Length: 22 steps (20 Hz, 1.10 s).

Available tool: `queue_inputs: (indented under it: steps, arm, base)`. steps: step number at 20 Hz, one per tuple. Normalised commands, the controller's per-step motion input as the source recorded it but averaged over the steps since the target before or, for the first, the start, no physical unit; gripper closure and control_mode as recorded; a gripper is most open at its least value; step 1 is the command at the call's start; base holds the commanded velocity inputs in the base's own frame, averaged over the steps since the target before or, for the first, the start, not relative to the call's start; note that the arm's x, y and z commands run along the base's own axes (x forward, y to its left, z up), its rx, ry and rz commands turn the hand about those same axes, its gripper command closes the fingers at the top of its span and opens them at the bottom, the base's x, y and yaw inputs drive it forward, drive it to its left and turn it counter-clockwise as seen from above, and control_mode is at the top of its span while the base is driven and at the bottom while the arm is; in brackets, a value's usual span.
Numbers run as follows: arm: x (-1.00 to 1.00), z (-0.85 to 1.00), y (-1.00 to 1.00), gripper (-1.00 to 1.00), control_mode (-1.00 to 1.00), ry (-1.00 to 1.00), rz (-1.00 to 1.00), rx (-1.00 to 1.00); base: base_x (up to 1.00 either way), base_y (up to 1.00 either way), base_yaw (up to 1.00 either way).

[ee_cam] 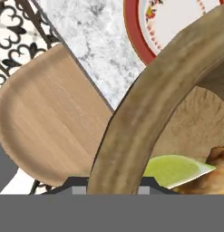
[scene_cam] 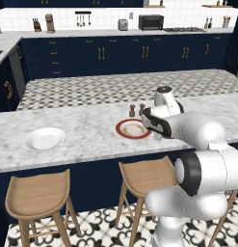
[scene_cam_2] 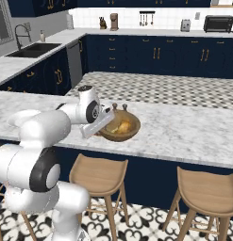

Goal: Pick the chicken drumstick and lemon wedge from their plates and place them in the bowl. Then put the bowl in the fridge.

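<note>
The jaws (ee_cam: 114,185) are clamped on the near rim of the bowl (ee_cam: 131,131), one finger tip outside the wooden wall and one inside it, as the hand view shows, with the rim rising straight up between the two dark tips. In the right base view the hand reaches the bowl's left edge while the bowl is held above the marble surface (scene_cam_2: 184,127).

Inside the bowl, just past the gripped rim, lies the lemon wedge (ee_cam: 174,170), pale yellow-green, and touching it on the far side is the chicken drumstick (ee_cam: 213,174), golden-brown and partly cut off by the frame. Both also show as yellow-orange shapes in the bowl from the right base view.

Beside the bowl, the red-rimmed plate (scene_cam: 133,129) carries no food; well apart to the left along the surface, the white plate (scene_cam: 45,138) is bare too. Two small brown shakers (scene_cam: 136,110) stand just behind the red-rimmed plate. Wooden stools (scene_cam: 37,193) line the near side of the surface.

I judge the first half done: both foods are in the bowl. Left to do: carry the lifted bowl to the fridge and set it inside.

No brand, label or legible writing can be made out anywhere; the red-rimmed plate bears only a painted pattern.
</note>
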Motion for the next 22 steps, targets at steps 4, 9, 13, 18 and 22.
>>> queue_inputs:
  steps: [4, 9, 13, 18, 22]
  arm:
    - [-1.00, 0.23, 0.92, 1.00, -1.00, 0.02, 0.10, 0.00]
    - [-1.00, 0.07, 0.84, 1.00, -1.00, 0.05, 0.05, 0.00]
    - [-0.61, 0.00, 0.65, 1.00, -1.00, 0.07, 0.01, 0.00]
    - [-0.05, 0.00, 0.05, 1.00, -1.00, -0.01, 0.01, 0.00]
    - [-0.17, 0.00, 0.08, 1.00, -1.00, 0.00, 0.00, 0.00]
  base:
    - [0.00, 0.00, 0.00]
    - [0.00, 0.00, 0.00]
    - [0.00, 0.00, 0.00]
    - [0.00, 0.00, 0.00]
    - [0.00, 0.00, 0.00]
